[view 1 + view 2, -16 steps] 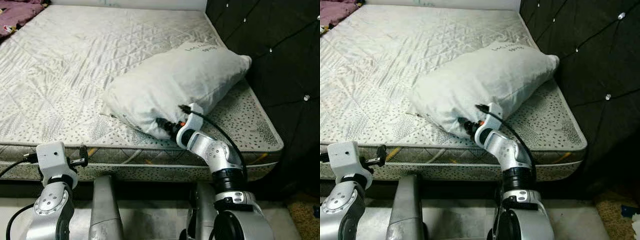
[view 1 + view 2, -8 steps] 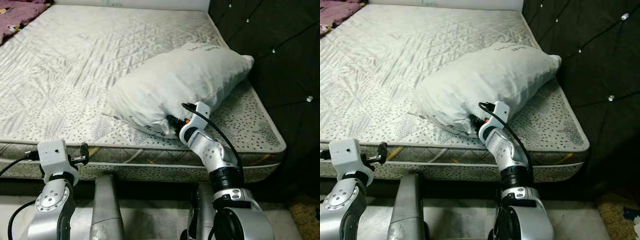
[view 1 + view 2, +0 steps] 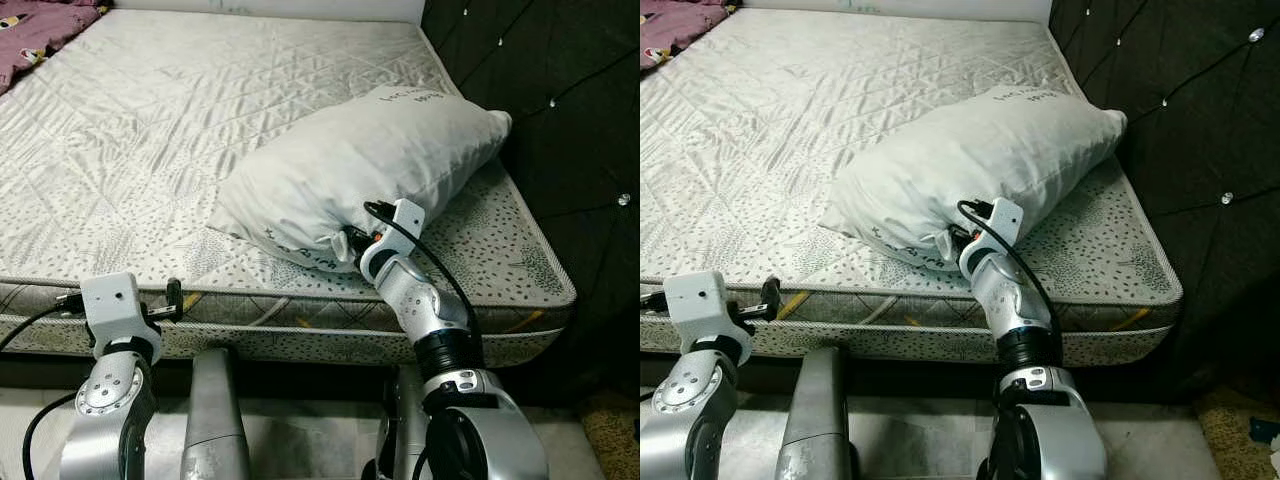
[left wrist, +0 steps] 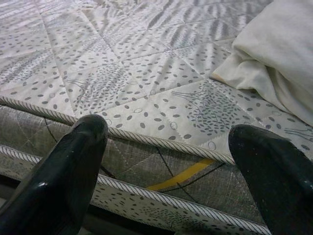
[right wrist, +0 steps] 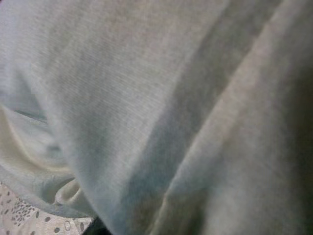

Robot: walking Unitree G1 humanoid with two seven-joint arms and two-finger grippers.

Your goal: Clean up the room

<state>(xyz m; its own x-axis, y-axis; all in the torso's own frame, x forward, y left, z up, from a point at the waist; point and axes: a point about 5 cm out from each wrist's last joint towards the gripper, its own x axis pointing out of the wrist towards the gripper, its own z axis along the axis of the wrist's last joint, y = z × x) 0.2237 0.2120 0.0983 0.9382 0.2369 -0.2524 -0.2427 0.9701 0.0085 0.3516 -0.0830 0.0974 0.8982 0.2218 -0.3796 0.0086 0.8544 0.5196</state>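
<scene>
Right end effector pushed deeper into pillow, grip unclear; left end effector fingers apart.

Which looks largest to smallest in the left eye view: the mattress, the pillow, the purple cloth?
1. Mattress, spanning most of the view.
2. Pillow, lying on it near the headboard.
3. Purple cloth, a small patch at the far corner, cut off by the edge, so its true size is unsure.

You've got a plump white pillow lying diagonal on the bed, near its front-right corner, w/ one end toward the front edge.
</scene>
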